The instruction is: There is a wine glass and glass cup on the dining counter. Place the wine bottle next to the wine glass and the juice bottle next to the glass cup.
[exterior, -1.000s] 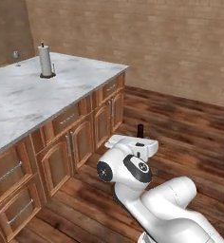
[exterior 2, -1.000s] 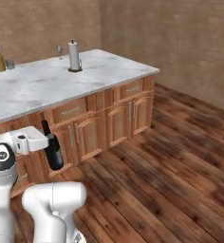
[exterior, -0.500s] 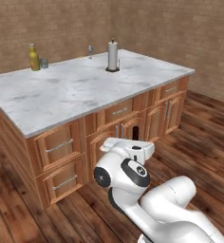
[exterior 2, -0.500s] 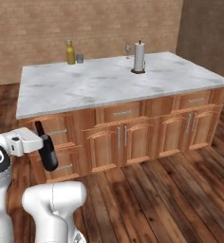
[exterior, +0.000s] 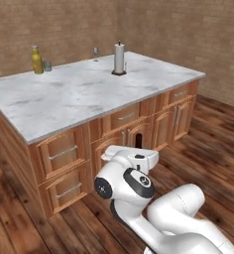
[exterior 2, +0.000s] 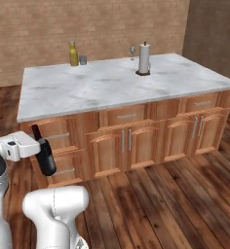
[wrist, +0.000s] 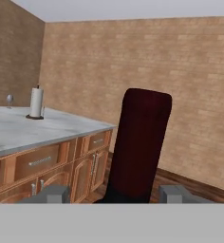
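- Spreading across the middle of both base views is the large white-grey marble dining counter (exterior 2: pixel 112 85) on wooden cabinets, with brick walls behind and dark wood planks below.
- Hanging low in front of the cabinet doors, off the counter's near edge, the white arm's two-finger gripper (exterior 2: pixel 41 151) is clamping the tall near-black wine bottle (exterior 2: pixel 45 155) with its dark red cap, which is tilting; in the hand view the cap (wrist: pixel 140 142) is rising between the two finger tips.
- Standing upright near the counter's far edge is a white paper-towel roll on a dark base (exterior 2: pixel 144 59).
- Sitting near the far corner is the yellow juice bottle with an olive neck (exterior 2: pixel 73 54), and just beside it the short greyish glass cup (exterior 2: pixel 83 60).
- Standing at the far edge, near the towel roll, is the small clear stemmed wine glass (exterior 2: pixel 132 50).
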You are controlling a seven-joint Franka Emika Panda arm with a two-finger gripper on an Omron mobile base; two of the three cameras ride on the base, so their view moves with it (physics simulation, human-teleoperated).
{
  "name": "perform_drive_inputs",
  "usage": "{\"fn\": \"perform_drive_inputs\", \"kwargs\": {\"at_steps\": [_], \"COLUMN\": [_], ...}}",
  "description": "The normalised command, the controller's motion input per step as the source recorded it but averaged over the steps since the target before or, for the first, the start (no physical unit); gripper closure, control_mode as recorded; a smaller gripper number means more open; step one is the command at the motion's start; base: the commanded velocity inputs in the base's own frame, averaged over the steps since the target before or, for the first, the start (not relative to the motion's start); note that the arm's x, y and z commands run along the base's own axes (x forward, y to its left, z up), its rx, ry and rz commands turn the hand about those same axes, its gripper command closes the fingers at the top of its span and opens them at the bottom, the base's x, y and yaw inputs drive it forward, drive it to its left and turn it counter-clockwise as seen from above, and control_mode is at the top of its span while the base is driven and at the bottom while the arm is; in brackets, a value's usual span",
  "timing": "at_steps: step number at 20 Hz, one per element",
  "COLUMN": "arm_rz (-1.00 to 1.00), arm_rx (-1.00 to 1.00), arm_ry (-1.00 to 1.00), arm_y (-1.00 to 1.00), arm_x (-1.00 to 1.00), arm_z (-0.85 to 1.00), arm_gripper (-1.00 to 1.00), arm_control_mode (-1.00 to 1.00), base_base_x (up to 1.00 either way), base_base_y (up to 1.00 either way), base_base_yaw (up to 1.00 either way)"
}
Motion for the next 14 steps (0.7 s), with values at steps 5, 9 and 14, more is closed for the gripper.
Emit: {"fn": "perform_drive_inputs", "kwargs": {"at_steps": [5, 9, 14], "arm_rz": [0.0, 0.0, 0.0], "arm_rx": [0.0, 0.0, 0.0], "arm_ry": [0.0, 0.0, 0.0], "arm_y": [0.0, 0.0, 0.0], "arm_x": [0.0, 0.0, 0.0], "arm_z": [0.0, 0.0, 0.0], "arm_gripper": [1.0, 1.0, 1.0], "arm_control_mode": [1.0, 1.0, 1.0], "base_base_x": [0.41, 0.5, 0.64], "base_base_y": [0.0, -0.25, -0.41], "base_base_yaw": [0.0, 0.03, 0.14]}}
